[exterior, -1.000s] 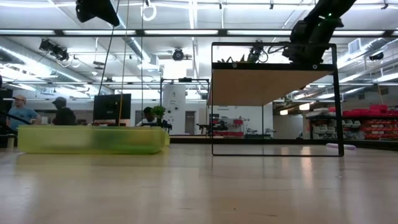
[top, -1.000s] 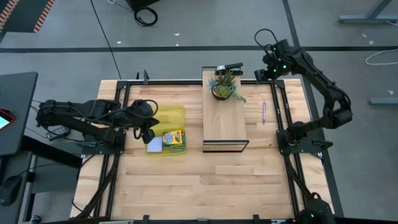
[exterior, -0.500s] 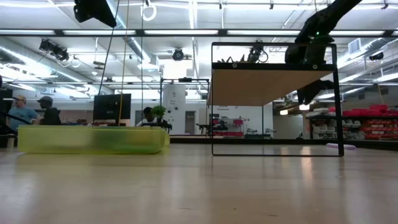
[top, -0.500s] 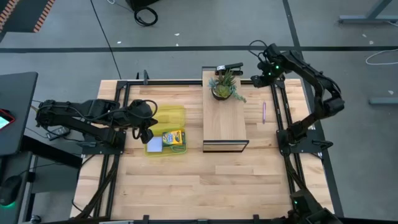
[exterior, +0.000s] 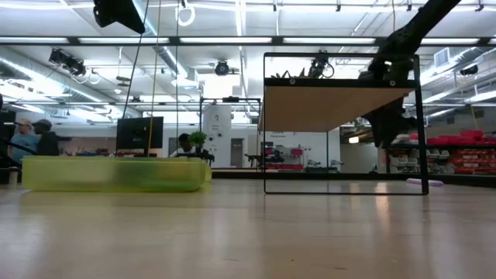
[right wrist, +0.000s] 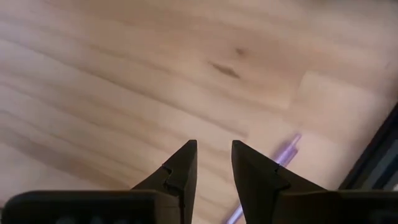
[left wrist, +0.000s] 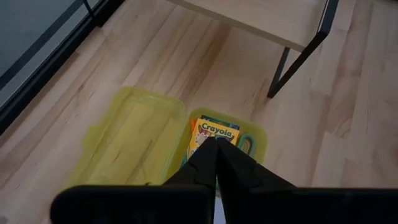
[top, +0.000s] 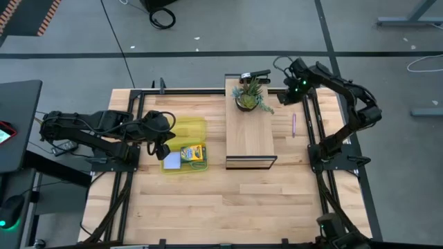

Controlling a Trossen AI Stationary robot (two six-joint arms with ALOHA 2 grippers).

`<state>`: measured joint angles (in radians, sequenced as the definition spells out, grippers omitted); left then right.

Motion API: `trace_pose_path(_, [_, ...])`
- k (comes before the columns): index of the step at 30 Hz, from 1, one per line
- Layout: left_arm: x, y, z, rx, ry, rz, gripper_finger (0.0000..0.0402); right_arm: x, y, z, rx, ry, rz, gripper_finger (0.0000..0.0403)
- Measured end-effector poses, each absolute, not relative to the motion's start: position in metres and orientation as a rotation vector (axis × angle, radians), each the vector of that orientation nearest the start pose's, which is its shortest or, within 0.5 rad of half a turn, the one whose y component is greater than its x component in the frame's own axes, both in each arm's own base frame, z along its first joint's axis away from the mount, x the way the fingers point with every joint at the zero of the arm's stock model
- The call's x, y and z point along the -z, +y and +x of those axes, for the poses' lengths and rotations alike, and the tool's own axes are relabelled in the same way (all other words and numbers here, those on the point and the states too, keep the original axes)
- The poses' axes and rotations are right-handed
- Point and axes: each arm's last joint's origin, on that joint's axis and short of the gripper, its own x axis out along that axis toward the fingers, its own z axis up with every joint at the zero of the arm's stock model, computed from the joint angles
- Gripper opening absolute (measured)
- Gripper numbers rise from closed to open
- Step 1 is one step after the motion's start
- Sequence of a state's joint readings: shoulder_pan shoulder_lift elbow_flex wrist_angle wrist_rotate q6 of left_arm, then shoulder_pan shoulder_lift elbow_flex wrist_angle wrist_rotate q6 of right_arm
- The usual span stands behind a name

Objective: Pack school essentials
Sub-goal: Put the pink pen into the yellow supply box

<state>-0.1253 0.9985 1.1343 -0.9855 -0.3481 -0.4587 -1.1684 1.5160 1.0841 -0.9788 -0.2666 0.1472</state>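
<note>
A thin purple pen (top: pixel 293 124) lies flat on the table, right of a raised wooden shelf (top: pixel 250 138). My right gripper (top: pixel 282 98) hangs open above bare wood near the pen's far end, and the pen (right wrist: pixel 283 157) shows just beside its fingers. The yellow case (top: pixel 185 145) lies open at the left with the crayon box (top: pixel 194 153) and a pale blue notepad (top: pixel 172 160) in it. My left gripper (left wrist: pixel 216 155) hovers shut above the case, touching nothing.
A potted green plant (top: pixel 250 97) and a dark object (top: pixel 255 74) sit on the far end of the shelf, close to my right gripper. Black frame rails (top: pixel 310 117) run along the table's sides. People show in the room beyond (exterior: pixel 31 139).
My right gripper has come down from level with the shelf top toward the tabletop. It has also shifted a little toward the table's left and near edges, tipping steeper downward.
</note>
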Motion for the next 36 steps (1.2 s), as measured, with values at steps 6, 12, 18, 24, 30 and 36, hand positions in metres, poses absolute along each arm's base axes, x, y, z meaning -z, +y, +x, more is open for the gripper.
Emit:
trace_pose_path(6, [-0.347,-0.012,0.174,-0.392,0.759,-0.230,0.0024,-0.203,-0.230,0.112,0.818,1.091,1.144,0.0102])
trace_pose_path(12, [-0.347,-0.012,0.174,-0.391,0.760,-0.229,0.0014,-0.194,-0.215,0.109,0.826,1.088,1.180,0.0102])
trace_pose_path(18, [-0.347,-0.012,0.174,-0.391,0.759,-0.229,0.0017,-0.184,-0.198,0.119,0.893,1.189,1.174,0.0102])
trace_pose_path(24, [-0.347,-0.012,0.174,-0.388,0.761,-0.223,0.0023,-0.176,-0.181,0.121,0.991,1.335,1.154,0.0102])
trace_pose_path(30, [-0.347,-0.012,0.174,-0.376,0.766,-0.194,0.0014,-0.158,-0.168,0.114,1.018,1.383,1.215,0.0102])
trace_pose_path(36, [-0.347,-0.012,0.174,-0.369,0.769,-0.184,0.0016,-0.153,-0.158,0.107,1.079,1.266,1.239,0.0102])
